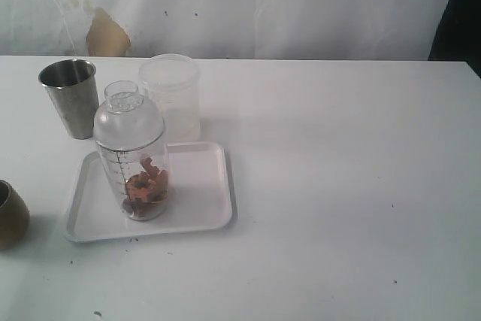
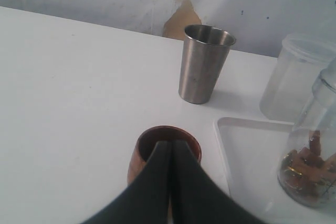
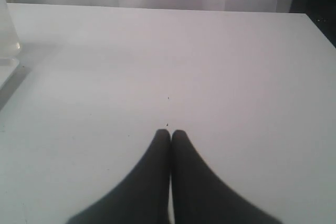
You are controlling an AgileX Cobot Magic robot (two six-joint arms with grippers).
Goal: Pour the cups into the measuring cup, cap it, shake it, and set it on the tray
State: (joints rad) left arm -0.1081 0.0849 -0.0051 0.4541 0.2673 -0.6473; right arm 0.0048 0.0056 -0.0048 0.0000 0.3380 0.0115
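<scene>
The capped measuring cup [image 1: 134, 163] stands upright on the left part of the white tray [image 1: 203, 193], with brown pieces at its bottom. The steel tumbler [image 1: 70, 98] and a frosted plastic cup [image 1: 171, 95] stand on the desk [image 1: 338, 186] behind the tray. The wooden cup [image 1: 9, 216] sits to the tray's left. The left gripper [image 2: 171, 145] is pressed together in front of the wooden cup. The right gripper [image 3: 170, 134] is also together, over bare desk.

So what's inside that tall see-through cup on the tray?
Orange-brown chunks lie piled at the bottom of the measuring cup, under its domed cap. What they are is too blurry to tell. The pieces at the front cover any behind.
</scene>
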